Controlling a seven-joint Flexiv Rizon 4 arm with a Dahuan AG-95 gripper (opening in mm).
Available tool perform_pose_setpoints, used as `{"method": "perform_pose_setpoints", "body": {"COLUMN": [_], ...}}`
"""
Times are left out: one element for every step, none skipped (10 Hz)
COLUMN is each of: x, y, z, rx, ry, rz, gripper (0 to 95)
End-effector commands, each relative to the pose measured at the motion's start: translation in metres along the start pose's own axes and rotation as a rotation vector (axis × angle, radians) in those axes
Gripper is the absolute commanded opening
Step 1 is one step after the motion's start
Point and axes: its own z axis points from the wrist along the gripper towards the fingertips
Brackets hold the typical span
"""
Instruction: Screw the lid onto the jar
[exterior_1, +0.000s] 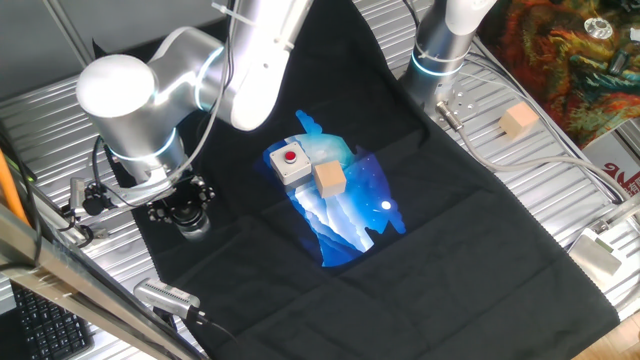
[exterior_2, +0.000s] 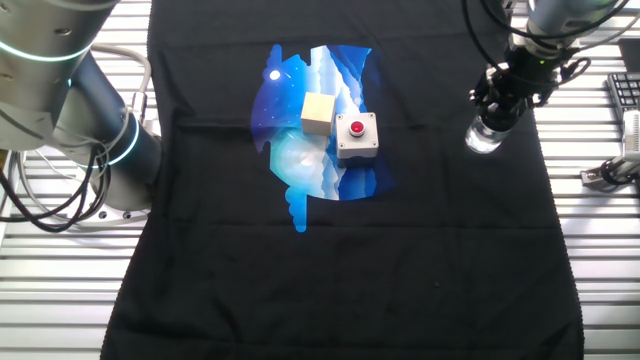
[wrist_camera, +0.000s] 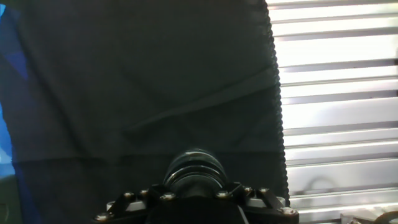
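Note:
The clear glass jar (exterior_1: 195, 226) (exterior_2: 484, 137) stands on the black cloth near its edge. My gripper (exterior_1: 183, 208) (exterior_2: 503, 100) sits straight on top of it, its black fingers closed around the jar's top. In the hand view a dark, ringed round cap, the lid (wrist_camera: 194, 167), shows between the fingers of my gripper (wrist_camera: 194, 183). The lid is hidden by the gripper in both fixed views, and its white piece is not visible.
A grey box with a red button (exterior_1: 291, 162) (exterior_2: 356, 135) and a tan wooden cube (exterior_1: 329, 179) (exterior_2: 318, 112) sit on the blue print mid-cloth. A second cube (exterior_1: 518, 120) lies on the metal slats. The cloth's edge (wrist_camera: 273, 93) runs just beside the jar.

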Motion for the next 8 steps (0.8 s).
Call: {"method": "perform_pose_setpoints", "body": {"x": [0.0004,0.0005,0.0005,0.0005,0.0011,0.0020,0.0031,0.0039], "y": [0.0006,0.0005,0.0005,0.0005,0.0004,0.0003,0.0002,0.0001], "z": [-0.0008,-0.0010,-0.0010,-0.0010,-0.0012,-0.0015,-0.0019,-0.0021], "rx": [-0.003,0.002,0.006,0.006,0.010,0.017,0.018,0.018], "ry": [-0.006,-0.007,-0.005,-0.003,-0.004,-0.007,-0.006,-0.005], "rz": [0.008,0.010,0.018,0.029,0.052,0.064,0.074,0.086], "gripper": [0.0,0.0,0.0,0.0,0.0,0.0,0.0,0.0]}}
